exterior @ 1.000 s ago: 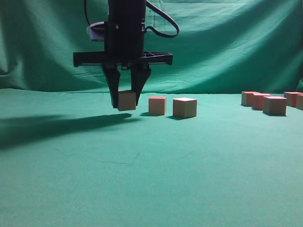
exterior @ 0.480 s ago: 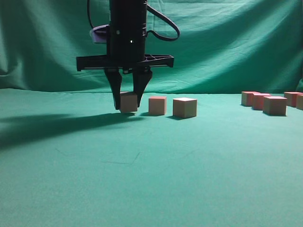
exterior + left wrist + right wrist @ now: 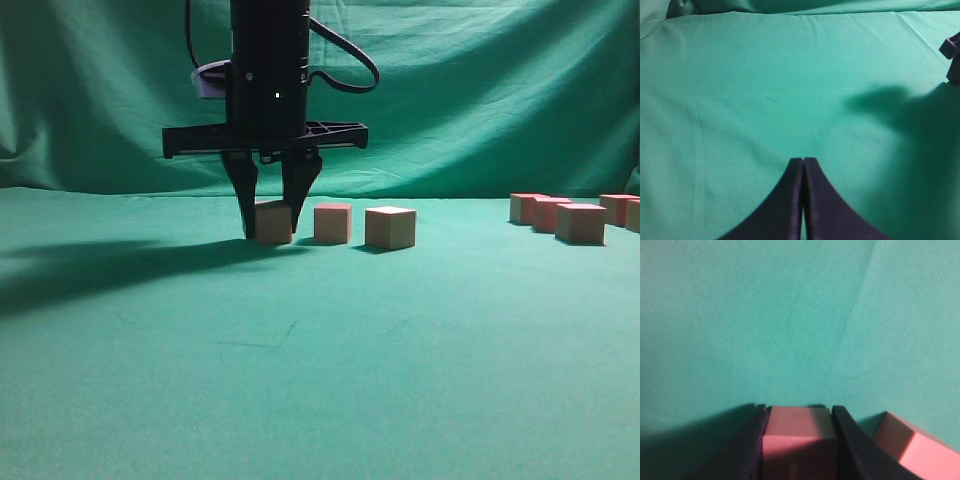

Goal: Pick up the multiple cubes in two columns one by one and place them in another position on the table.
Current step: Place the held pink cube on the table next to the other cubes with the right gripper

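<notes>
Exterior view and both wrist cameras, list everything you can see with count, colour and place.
held cube: one, tan, between the right gripper's fingers at the table.
placed cubes: two, tan with reddish tops, just right of it.
remaining cubes: at least five, far right, partly overlapping.
table: one, green cloth.
backdrop: one, wrinkled green cloth, behind.
right gripper: black, shut on the held cube.
left gripper: black, shut, over bare cloth.

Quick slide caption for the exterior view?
Right gripper sets a cube on the table beside two others.

Tan, pink-topped cubes (image 3: 390, 227) — upright on table (image 3: 300, 380)
</notes>
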